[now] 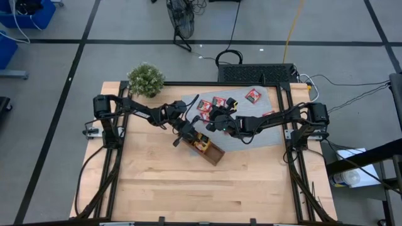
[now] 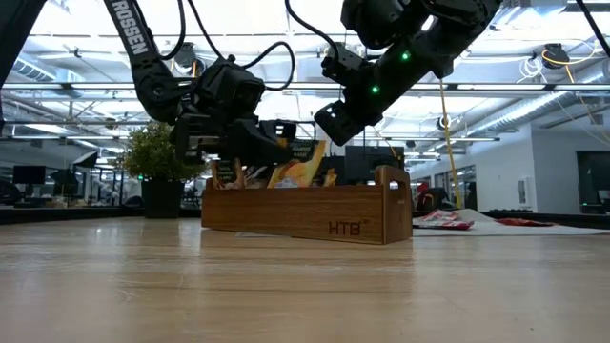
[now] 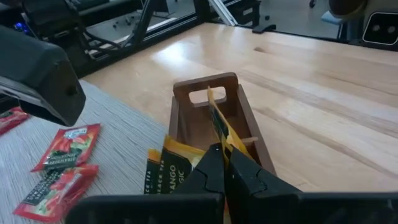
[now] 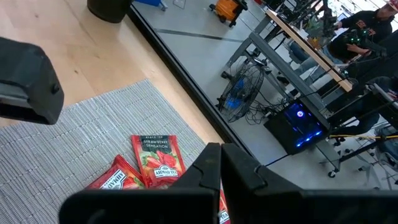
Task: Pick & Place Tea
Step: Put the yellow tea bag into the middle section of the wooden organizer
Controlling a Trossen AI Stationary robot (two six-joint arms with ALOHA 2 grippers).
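A brown wooden tray (image 1: 211, 150) lies near the table's middle, with orange tea sachets (image 2: 300, 164) standing in it. My left gripper (image 3: 222, 152) is over the tray's near compartments, shut on an orange sachet (image 3: 217, 124). Another orange sachet (image 3: 169, 163) leans in the compartment beside it. Several red sachets (image 1: 219, 101) lie flat on the grey mat (image 1: 267, 135). My right gripper (image 4: 221, 149) hangs shut above the mat, over the red sachets (image 4: 157, 158), with nothing between its fingers. My left gripper pinches the orange sachet between its two fingers at its upper edge (image 3: 219, 138). The fingers slant down along the tray's length, toward its handle end (image 3: 205, 93). The sachet stands on edge, its lower part down inside the tray.
A potted plant (image 1: 146, 79) stands at the table's far left corner. A black flat box (image 1: 257, 74) sits at the far edge behind the mat. The near half of the wooden table (image 1: 207, 194) is bare wood. Cables and a fan lie on the floor beyond.
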